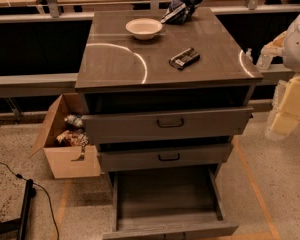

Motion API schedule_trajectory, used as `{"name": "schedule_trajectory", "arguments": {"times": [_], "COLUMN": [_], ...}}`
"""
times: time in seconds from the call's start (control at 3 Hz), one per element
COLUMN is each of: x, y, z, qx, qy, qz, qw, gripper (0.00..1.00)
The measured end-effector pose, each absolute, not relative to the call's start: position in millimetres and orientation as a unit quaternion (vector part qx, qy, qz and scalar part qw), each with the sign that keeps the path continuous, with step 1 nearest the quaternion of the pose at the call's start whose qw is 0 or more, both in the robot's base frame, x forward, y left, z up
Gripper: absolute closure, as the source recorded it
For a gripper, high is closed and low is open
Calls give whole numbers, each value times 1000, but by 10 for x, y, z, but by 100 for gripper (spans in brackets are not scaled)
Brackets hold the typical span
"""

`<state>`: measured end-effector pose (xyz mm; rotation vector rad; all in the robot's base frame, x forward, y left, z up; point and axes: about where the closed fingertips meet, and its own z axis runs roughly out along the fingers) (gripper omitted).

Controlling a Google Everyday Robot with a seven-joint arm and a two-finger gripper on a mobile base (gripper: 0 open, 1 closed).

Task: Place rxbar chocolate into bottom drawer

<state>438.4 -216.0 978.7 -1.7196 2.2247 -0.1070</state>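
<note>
The rxbar chocolate (184,58), a small dark bar with white label marks, lies flat on the right half of the grey cabinet top (115,64). The bottom drawer (165,194) is pulled far out towards me, and its inside shows nothing in it. My arm comes in at the right edge. My gripper (260,58) hangs just off the cabinet top's right corner, to the right of the bar and apart from it. It holds nothing that I can see.
A white bowl (144,28) and a blue-and-white snack bag (180,9) sit at the back of the cabinet top. The top drawer (167,123) and middle drawer (165,156) stand slightly out. An open cardboard box (65,156) with items sits on the floor at the left. A black cable (25,204) lies nearby.
</note>
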Motion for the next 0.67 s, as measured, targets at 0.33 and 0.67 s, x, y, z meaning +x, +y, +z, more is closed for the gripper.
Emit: {"name": "schedule_trajectory", "arguments": {"times": [0.33, 0.67], "x": [4384, 4402], "y": [-2160, -2173], "z": [9787, 9794], "qx": [-603, -600], "qy": [780, 781], "qz": [-38, -37], "qw": [163, 168], "gripper": [0, 0]}}
